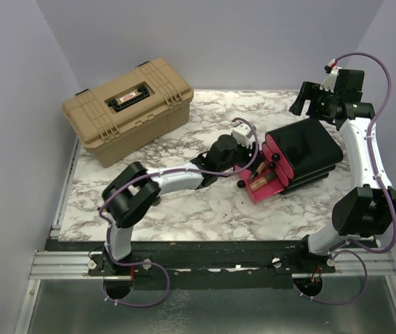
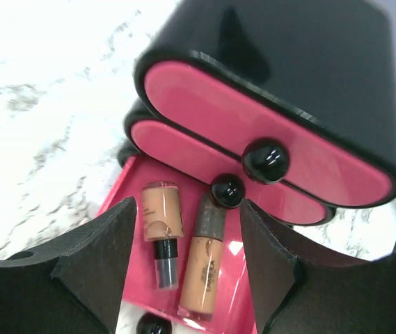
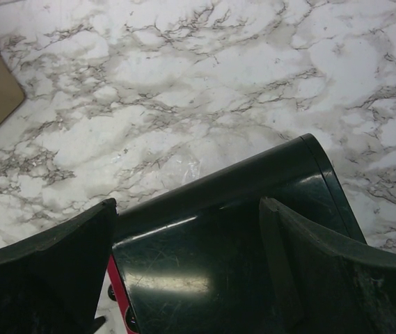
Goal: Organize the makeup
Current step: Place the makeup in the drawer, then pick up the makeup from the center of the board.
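Left arm (image 1: 177, 179) and right arm (image 1: 360, 149): white tubular links between bulky black joint housings. Purple cables (image 1: 389, 87) loop along each arm, base to wrist. Small white block with a red mark (image 1: 333, 67) at the right wrist. Left arm's fingers (image 2: 93, 268): matte black, wedge-shaped, chamfered edges. Right arm's fingers (image 3: 44, 278): same shape, dark, lightly scuffed.

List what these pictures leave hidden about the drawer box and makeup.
Contents of the closed upper drawers: behind pink fronts, every view.
Near end of the open drawer: cut by left wrist frame edge, covered by the left gripper.
Lettering on the longer tube: blurred there, tiny from top.
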Controlling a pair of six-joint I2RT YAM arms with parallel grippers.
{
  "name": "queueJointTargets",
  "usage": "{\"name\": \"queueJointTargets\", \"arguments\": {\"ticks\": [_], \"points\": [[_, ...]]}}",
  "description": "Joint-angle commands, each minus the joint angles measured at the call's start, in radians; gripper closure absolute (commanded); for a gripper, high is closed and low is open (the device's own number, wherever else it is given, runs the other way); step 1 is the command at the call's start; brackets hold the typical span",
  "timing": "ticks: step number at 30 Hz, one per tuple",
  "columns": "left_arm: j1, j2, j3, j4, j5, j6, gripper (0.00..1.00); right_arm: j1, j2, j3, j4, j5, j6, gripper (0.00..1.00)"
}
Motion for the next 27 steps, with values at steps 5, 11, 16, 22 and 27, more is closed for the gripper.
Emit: {"name": "queueJointTargets", "arguments": {"ticks": [5, 11, 16, 22, 27], "points": [[0.003, -0.369, -0.308, -0.037, -0.456, -0.021, 0.35, -0.001, -0.002, -0.041, 0.047, 0.109, -0.036, 0.11], [0.016, -0.606, -0.526, -0.225, -0.703, -0.152, 0.29, -0.001, 0.031, -0.06, 0.094, 0.279, -0.029, 0.11], [0.078, -0.773, -0.626, -0.428, -0.805, -0.26, 0.2, -0.005, 0.077, -0.043, 0.088, 0.375, -0.039, 0.09], [0.195, -0.902, -0.684, -0.625, -0.779, -0.382, 0.19, -0.024, 0.134, -0.022, 0.054, 0.317, -0.006, 0.08], [0.226, -0.903, -0.709, -0.714, -0.745, -0.452, 0.19, -0.028, 0.138, -0.034, 0.062, 0.343, -0.008, 0.07]]}}
